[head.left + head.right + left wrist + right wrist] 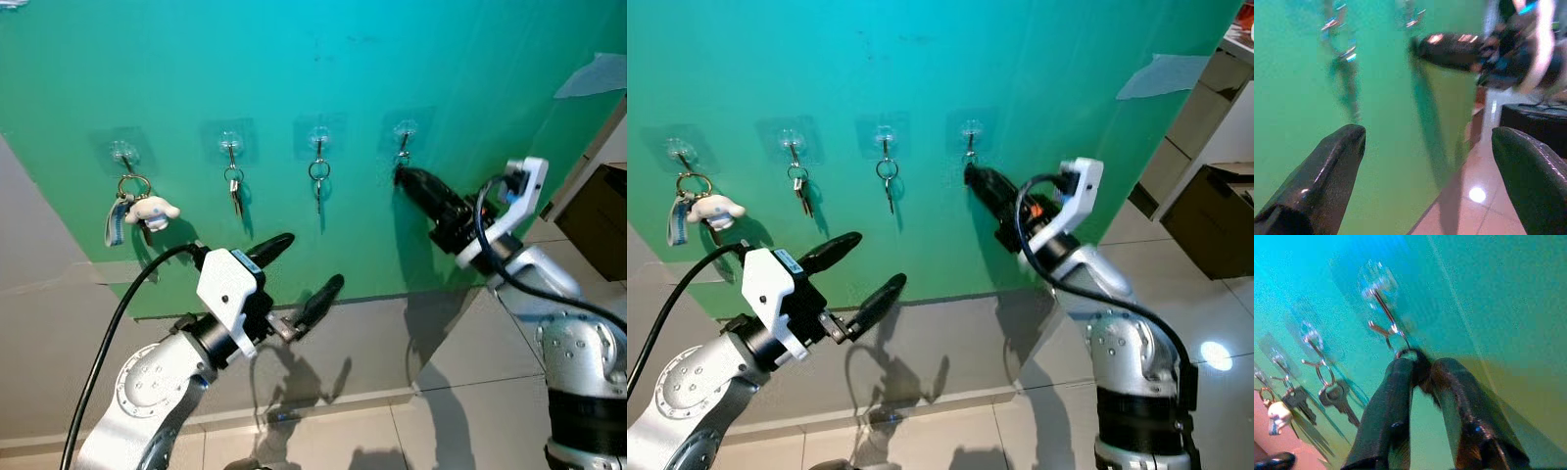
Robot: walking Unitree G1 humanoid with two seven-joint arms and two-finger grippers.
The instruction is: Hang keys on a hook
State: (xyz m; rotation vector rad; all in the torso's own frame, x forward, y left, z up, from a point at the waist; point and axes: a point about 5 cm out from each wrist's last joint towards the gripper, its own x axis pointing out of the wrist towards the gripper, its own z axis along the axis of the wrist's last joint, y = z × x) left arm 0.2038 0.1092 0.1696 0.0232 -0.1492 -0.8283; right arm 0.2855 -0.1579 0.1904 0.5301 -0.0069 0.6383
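Four clear stick-on hooks sit in a row on the green wall. The first hook (123, 154) holds keys with a white plush charm (149, 211). The second hook (231, 144) and the third hook (318, 139) each hold a key on a ring. My right gripper (400, 176) is raised to the wall just under the fourth hook (404, 132). It is shut on a key ring (1406, 352), which sits at the hook's metal prong (1382, 313). The fingers hide the key itself. My left gripper (310, 260) hovers open and holds nothing, lower and to the left, away from the wall.
A dark brown cabinet (598, 206) stands at the right beside my right arm. A pale patch (591, 76) is stuck on the wall at upper right. Under the green panel runs a grey wall band (59, 323), with glossy floor tiles (460, 431) below it.
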